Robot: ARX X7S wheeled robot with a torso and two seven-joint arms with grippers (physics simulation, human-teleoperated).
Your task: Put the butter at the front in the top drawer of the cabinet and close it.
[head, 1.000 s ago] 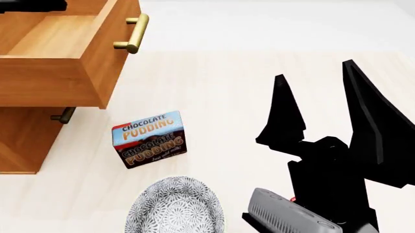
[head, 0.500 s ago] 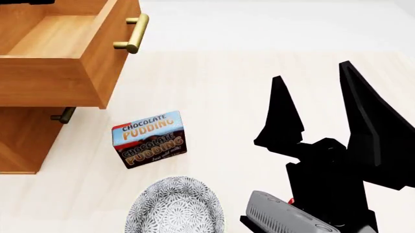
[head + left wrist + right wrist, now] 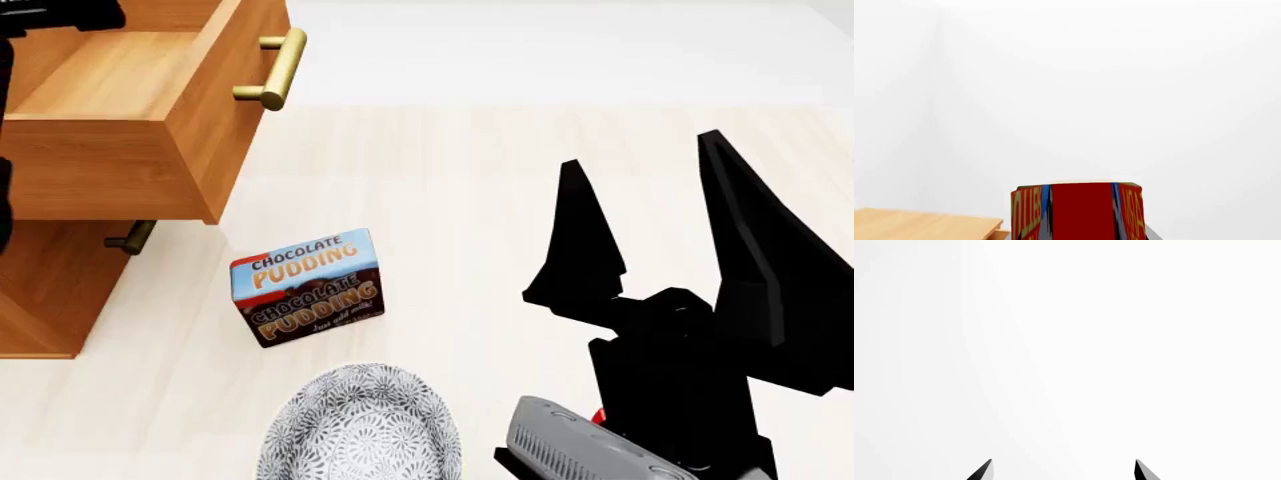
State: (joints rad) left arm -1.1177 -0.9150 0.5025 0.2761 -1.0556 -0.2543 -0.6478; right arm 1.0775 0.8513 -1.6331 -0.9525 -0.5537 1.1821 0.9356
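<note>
The butter (image 3: 1081,205), a red box with yellow lettering, sits between the jaws of my left gripper (image 3: 1081,236), which is shut on it in the left wrist view. Orange-brown wood of the cabinet (image 3: 921,225) lies below it. In the head view the top drawer (image 3: 120,150) stands pulled open with its brass handle (image 3: 274,68), and black parts of my left arm (image 3: 60,14) hang over its back corner; the butter is hidden there. My right gripper (image 3: 641,150) is open and empty, well to the right of the cabinet (image 3: 40,290).
A chocolate pudding box (image 3: 310,287) stands on the pale wooden surface just in front of the cabinet. A grey patterned bowl (image 3: 363,425) sits nearer me. A lower drawer handle (image 3: 131,238) shows under the open drawer.
The black parts of my left arm have shifted over the drawer's back corner, and a dark strip now shows along the left edge. The right gripper has barely drifted.
</note>
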